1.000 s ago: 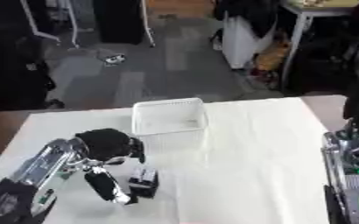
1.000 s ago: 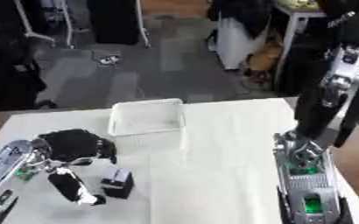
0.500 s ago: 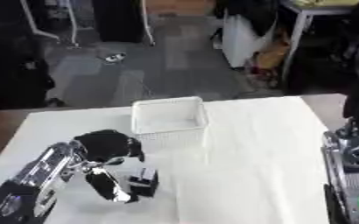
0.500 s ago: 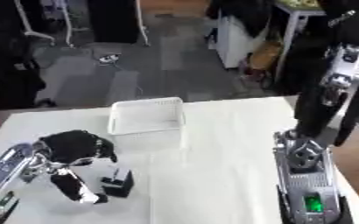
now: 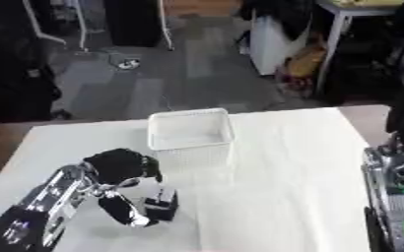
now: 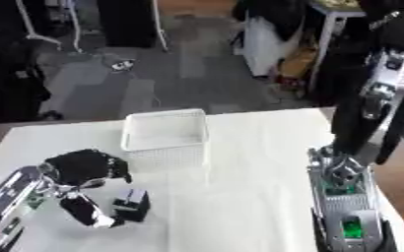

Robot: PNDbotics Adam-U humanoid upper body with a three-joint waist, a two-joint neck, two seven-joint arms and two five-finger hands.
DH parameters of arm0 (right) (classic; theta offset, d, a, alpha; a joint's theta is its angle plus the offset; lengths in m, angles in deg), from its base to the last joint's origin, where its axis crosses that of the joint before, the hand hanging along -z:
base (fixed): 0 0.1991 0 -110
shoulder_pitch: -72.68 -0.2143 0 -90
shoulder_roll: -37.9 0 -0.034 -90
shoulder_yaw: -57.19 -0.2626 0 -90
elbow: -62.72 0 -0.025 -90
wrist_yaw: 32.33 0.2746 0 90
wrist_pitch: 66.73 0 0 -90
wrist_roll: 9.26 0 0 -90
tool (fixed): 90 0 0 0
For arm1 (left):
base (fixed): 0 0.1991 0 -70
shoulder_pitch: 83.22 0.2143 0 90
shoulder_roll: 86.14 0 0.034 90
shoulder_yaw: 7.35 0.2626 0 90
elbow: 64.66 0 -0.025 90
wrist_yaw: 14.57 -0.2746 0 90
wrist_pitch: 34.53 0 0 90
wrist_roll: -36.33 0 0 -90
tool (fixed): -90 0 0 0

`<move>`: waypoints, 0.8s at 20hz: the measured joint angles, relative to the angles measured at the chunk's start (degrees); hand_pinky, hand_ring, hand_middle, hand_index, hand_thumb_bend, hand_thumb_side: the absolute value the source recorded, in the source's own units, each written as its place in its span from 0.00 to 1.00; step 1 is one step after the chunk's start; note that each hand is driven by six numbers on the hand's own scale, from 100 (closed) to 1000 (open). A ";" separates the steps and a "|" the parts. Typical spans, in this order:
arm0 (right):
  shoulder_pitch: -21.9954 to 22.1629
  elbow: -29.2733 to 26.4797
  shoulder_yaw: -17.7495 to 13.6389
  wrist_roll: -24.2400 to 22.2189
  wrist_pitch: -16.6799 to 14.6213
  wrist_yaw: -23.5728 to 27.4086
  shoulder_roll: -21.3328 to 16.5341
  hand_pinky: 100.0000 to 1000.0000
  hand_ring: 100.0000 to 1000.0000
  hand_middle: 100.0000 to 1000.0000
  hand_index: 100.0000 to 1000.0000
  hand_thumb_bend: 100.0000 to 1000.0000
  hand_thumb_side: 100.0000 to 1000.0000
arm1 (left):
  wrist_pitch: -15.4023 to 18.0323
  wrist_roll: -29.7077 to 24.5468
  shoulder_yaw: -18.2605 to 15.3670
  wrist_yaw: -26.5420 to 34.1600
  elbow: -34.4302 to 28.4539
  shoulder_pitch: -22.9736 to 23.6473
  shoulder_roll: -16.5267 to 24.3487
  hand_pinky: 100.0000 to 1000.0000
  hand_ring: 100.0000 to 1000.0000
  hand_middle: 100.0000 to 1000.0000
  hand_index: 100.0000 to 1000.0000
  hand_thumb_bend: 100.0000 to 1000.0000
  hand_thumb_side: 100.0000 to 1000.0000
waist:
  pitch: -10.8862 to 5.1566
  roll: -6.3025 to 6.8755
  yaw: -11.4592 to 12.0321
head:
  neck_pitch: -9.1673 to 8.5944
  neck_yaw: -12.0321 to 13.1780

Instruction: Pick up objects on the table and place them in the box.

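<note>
We found the left hand point(image 5: 119, 167) low over the desk point(image 5: 283, 187) near its front left corner, its dark fingers curled downward and the thumb point(image 5: 123, 212) stretched toward the front edge. Just beside the thumb stood a small black object point(image 5: 162, 206) with a pale top, resting on the white cloth; the thumb's tip looked to be touching its side, but we could not tell whether the fingers actually gripped it. Beyond the hand, toward the middle of the far edge, sat the white box point(image 5: 191, 132), a mesh-walled basket standing upright with nothing visible inside. The object lay well short of the box, between it and the front edge. At the right edge of the desk we saw the right hand point(image 6: 342, 184), silver with green patches, held high above it with its fingers straight and nothing in them, its arm rising toward the upper right corner.
</note>
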 measured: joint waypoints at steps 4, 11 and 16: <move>0.00 -0.01 0.00 0.00 0.00 0.00 0.02 0.82 0.71 0.70 0.80 0.01 1.00 | -0.41 0.41 -0.41 0.01 1.96 -0.03 -0.32 0.30 0.51 0.61 0.78 0.32 0.77 | 0.00 0.00 -0.02 | 0.01 0.00; 0.00 -0.02 0.00 0.00 0.00 0.00 0.04 0.82 0.71 0.70 0.80 0.01 1.00 | -1.21 2.16 -0.83 0.03 4.05 -0.07 -0.69 0.20 0.43 0.51 0.70 0.32 0.76 | 0.01 0.00 -0.05 | 0.05 0.00; -0.01 -0.02 0.00 0.00 0.00 0.00 0.04 0.82 0.71 0.70 0.80 0.01 1.00 | -1.38 4.04 -1.17 0.04 5.23 -0.07 -0.90 0.18 0.42 0.50 0.68 0.32 0.76 | 0.01 -0.01 -0.06 | 0.05 0.00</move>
